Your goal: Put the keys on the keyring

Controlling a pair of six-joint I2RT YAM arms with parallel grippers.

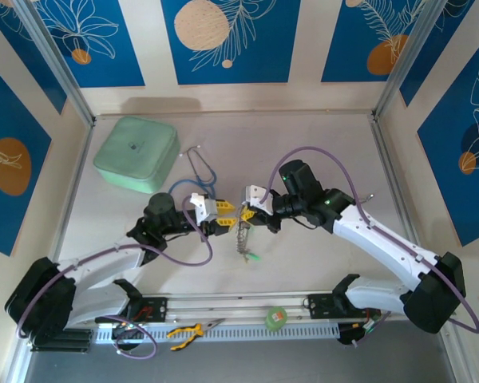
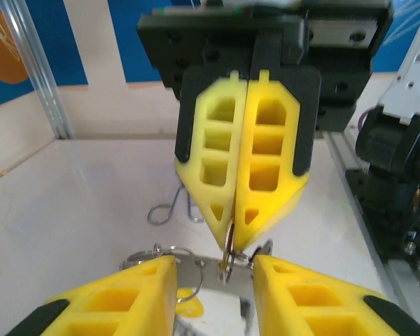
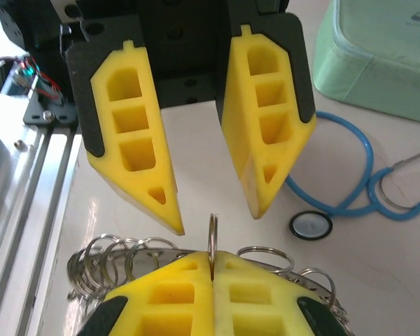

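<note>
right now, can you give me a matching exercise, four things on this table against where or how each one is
Things:
1 left gripper
2 right gripper
3 stethoscope
4 pliers

Place or state:
A beside the green case
B shut on the keyring
C open
D at the near edge, on the rail

Pairs: 1-C, 2-B, 3-A, 4-D

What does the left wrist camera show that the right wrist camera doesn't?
Left wrist, not right wrist: the looped metal handles of a tool lying on the table, and a black arm joint at the right edge.
Right wrist, not left wrist: the blue stethoscope and the mint-green case.
Both: the right end effector shut on a thin metal ring, facing the open left end effector.
</note>
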